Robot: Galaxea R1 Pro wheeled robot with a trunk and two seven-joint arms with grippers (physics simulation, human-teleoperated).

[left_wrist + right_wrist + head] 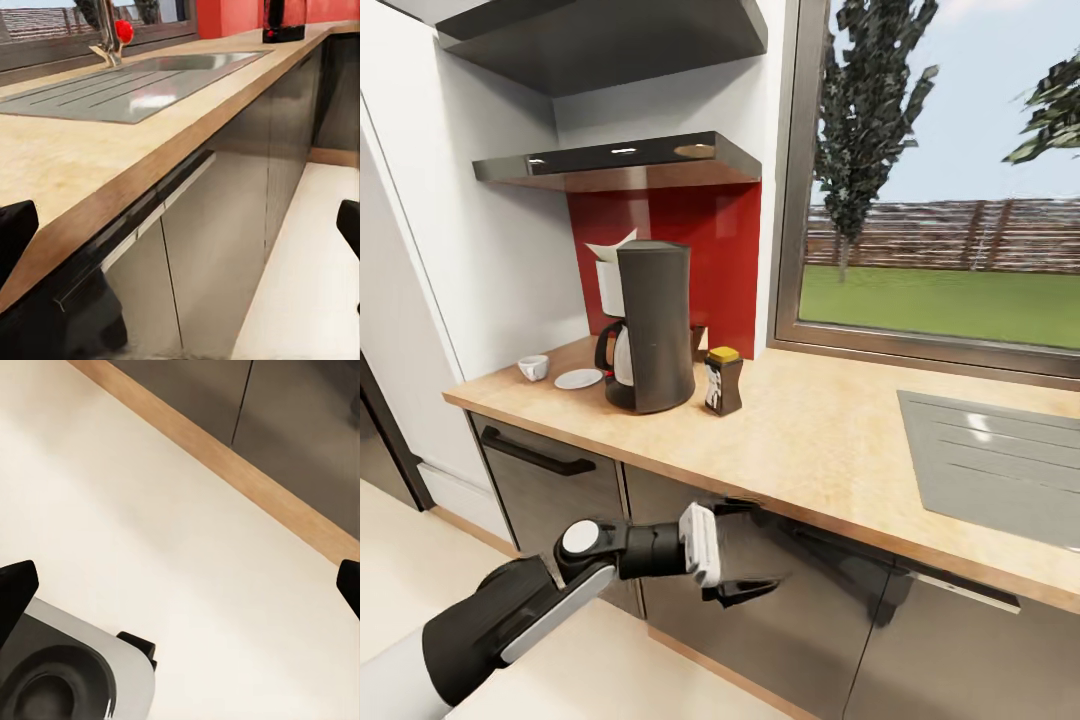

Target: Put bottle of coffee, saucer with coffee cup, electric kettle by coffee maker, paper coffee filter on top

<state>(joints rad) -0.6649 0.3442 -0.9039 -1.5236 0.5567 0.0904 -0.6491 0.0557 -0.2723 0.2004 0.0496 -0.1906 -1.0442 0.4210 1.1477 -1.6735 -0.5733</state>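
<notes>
As seen from the head camera, items run left to right along the worktop:

Cup: a small white coffee cup [533, 367] stands near the worktop's left end, apart from the saucer.

Saucer: a plain white saucer [578, 378] lies just beside the cup, between it and the coffee maker, with nothing on it.

Coffee maker: the tall dark coffee maker [650, 325] stands on the wooden countertop [830, 440] before a red wall panel [710, 250]; a white paper filter [610, 247] shows at its top.

Jar: the bottle of coffee [722, 381], yellow-lidded, stands just right of the coffee maker; its pale label is too blurred to read.

Shelf: a thin dark shelf [620, 160] hangs above the machine.

Sink: a steel sink [990, 465] is set in the worktop at right.

Kettle: in the left wrist view, the black base of the kettle [283, 21] stands at the far end of the worktop.

Left gripper [745, 550]: fingers spread apart, holding nothing, below the worktop's edge in front of the grey cabinet fronts [810, 630].

Right gripper [180, 585]: fingertips wide apart, empty, over pale floor [187, 547].
</notes>
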